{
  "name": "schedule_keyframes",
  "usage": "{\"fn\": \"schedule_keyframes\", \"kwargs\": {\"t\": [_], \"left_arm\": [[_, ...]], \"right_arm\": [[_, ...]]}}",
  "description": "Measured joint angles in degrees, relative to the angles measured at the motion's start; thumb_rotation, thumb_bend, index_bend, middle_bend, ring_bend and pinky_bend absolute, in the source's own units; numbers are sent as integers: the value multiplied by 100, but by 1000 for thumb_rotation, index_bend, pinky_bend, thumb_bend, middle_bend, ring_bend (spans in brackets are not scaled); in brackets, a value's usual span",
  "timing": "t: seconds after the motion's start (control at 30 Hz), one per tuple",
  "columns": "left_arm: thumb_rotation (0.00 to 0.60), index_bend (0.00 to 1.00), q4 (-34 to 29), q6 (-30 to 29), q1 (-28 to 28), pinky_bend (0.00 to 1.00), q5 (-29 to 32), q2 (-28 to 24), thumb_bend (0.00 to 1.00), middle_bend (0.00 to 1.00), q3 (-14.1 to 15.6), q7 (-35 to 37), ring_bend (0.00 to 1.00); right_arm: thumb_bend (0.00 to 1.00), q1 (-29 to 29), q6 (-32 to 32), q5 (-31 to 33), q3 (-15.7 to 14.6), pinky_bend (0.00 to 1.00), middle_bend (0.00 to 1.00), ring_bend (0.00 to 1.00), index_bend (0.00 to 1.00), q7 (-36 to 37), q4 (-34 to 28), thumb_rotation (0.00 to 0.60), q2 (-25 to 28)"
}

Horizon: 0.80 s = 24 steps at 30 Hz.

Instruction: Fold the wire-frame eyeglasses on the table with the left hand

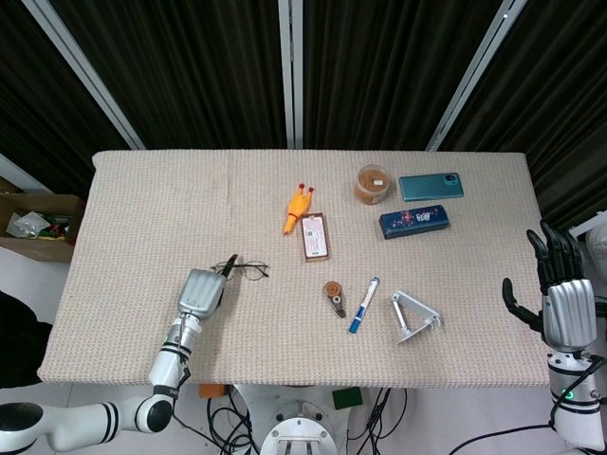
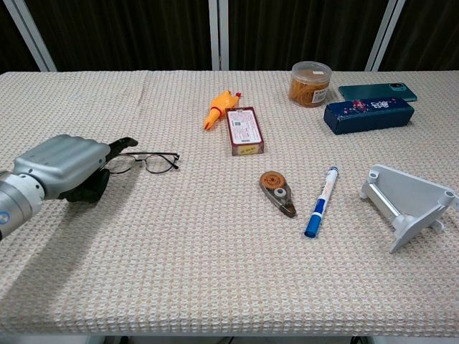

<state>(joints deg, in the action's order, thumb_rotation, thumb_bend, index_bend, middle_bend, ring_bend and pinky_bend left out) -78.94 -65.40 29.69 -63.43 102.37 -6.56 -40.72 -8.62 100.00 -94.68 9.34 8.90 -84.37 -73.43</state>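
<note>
The wire-frame eyeglasses (image 1: pixel 246 271) (image 2: pixel 150 162) lie flat on the woven table cover, left of centre. My left hand (image 1: pixel 200 291) (image 2: pixel 63 163) rests on the cover right at their left end. Its silver back faces up and its dark fingers (image 2: pixel 120 145) are curled in, one reaching onto the frame's left end. The palm hides whether any part of the frame is pinched. Beyond the table's right edge my right hand (image 1: pixel 566 301) is raised, fingers apart, holding nothing; the chest view does not show it.
To the right lie a correction-tape roller (image 2: pixel 278 192), a blue marker (image 2: pixel 320 201) and a white stand (image 2: pixel 405 201). Further back are a rubber chicken (image 2: pixel 218 108), a red card box (image 2: pixel 244 130), a jar (image 2: pixel 310 83), a blue case (image 2: pixel 368 115) and a phone (image 2: pixel 377 91).
</note>
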Motion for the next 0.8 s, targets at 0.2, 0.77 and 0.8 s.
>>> {"fn": "schedule_keyframes", "kwargs": {"t": [0.2,0.77,0.8], "left_arm": [[600,53,-647,-379,-73,900,-379,-330,705,971,-37,251,839],[208,108,-1649,-1998,-1286,234,-1789,-3012,108,11,648,2218,25],[157,106,-1638,-1940,-1387,216,-1621,-3226,99,4,718,2233,15]], "right_arm": [[477,8,17,15,26,0,0,0,0,-14,-45,600,44],[362,727,-377,630,-646,0,0,0,0,-703,296,590,71],[359,831,-480,738,-752,0,0,0,0,-784,314,584,75]]}}
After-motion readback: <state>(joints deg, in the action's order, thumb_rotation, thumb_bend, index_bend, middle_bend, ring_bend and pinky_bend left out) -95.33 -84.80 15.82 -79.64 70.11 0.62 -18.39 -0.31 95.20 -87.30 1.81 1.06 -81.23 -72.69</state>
